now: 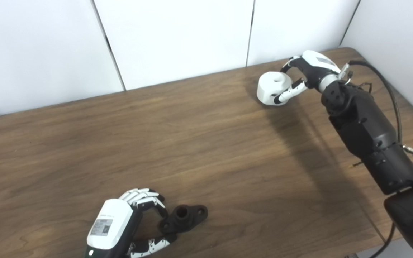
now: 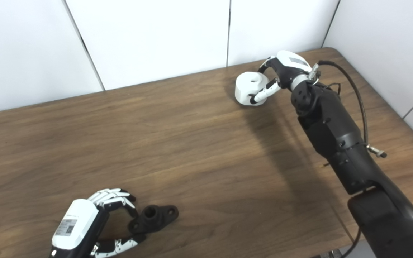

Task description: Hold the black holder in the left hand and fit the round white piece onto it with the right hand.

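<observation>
The black holder [image 1: 186, 216] lies flat on the wooden table [image 1: 192, 143] near its front edge, its round socket facing up. My left hand [image 1: 120, 222] comes in from the bottom left, fingers and thumb curled onto the holder's left end. At the far right of the table stands the round white piece [image 1: 271, 86], a short cylinder with a hole in its top. My right hand [image 1: 310, 70] wraps it from the right, fingers over the back and thumb across the front. In the right eye view the holder [image 2: 154, 216] and the white piece [image 2: 247, 87] stand far apart.
White wall panels [image 1: 177, 36] close the table's far side and right corner. A black cable [image 1: 389, 93] loops along my right forearm [image 1: 364, 129]. A broad stretch of bare wood separates the two hands.
</observation>
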Motion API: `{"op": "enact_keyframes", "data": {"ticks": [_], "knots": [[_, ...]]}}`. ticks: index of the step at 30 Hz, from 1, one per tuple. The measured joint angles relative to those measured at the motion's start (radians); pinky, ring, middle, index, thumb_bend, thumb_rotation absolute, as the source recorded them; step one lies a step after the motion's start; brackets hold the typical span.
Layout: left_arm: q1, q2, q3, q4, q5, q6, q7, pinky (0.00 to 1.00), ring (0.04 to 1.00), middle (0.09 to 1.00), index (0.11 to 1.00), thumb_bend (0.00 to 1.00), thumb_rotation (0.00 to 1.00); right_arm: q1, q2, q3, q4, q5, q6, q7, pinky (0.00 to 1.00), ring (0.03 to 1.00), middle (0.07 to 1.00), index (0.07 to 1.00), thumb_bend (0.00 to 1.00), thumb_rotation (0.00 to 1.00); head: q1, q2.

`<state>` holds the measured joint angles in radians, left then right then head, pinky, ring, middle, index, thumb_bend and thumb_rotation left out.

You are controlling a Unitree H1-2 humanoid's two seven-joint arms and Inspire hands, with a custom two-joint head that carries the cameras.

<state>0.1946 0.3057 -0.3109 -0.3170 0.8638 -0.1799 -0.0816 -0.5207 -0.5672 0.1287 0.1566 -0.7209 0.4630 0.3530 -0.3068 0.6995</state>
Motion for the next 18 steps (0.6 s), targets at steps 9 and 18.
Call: {"op": "enact_keyframes", "data": {"ticks": [9,18], "knots": [[0.000,-0.001,0.000,0.000,0.000,0.000,-0.001,0.78,0.781,0.712,0.486,0.52,0.04,0.000,-0.007,0.012,0.000,0.006,-0.002,-0.013,0.86,1.000,0.917,0.708,0.85,0.29,0.000,0.005],[0.001,-0.001,0.000,-0.003,0.001,0.004,-0.005,0.78,0.785,0.715,0.487,0.52,0.04,0.000,-0.008,0.016,0.000,0.011,-0.005,-0.024,0.85,0.992,0.901,0.686,0.85,0.26,0.000,0.008]]}}
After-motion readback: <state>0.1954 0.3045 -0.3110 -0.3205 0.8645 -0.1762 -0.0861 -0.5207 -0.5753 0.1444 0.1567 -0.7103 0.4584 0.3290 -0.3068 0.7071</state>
